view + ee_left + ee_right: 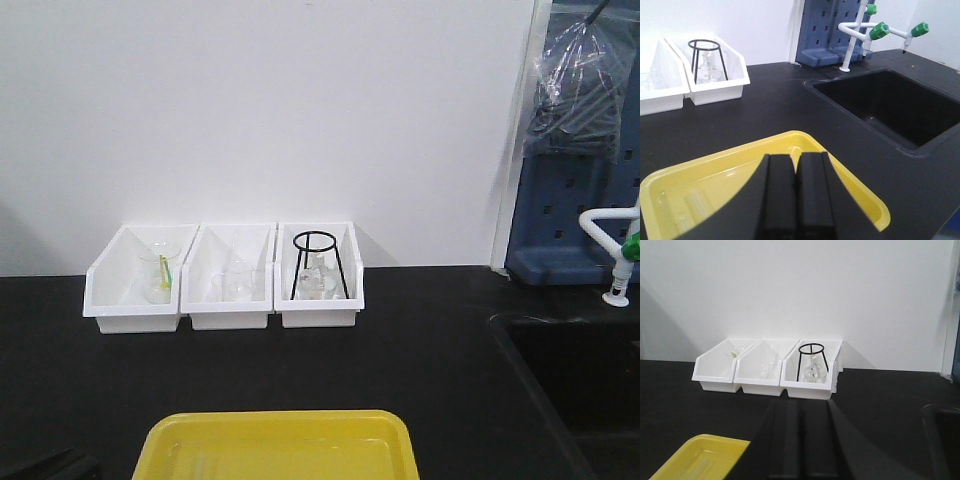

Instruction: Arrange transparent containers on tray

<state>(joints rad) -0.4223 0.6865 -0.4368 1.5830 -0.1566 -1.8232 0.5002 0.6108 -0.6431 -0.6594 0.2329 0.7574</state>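
Observation:
The yellow tray (275, 440) lies at the front edge of the black counter. In the left wrist view a faint clear tube shape (692, 206) lies on the floor of the tray (860, 192), too pale to count the transparent containers. My left gripper (795, 157) hovers near the tray's left end, shut, with its pads together and nothing between them. My right gripper (801, 402) is over bare black counter to the right of the tray (700, 455), its fingers closed together and empty. It points at the white bins.
Three white bins (225, 280) stand in a row against the back wall; they hold a beaker (160, 272), clear glassware, and a black wire stand (319, 265) over a flask. A deep black sink (890, 107) with green-tipped faucets (879, 31) lies to the right.

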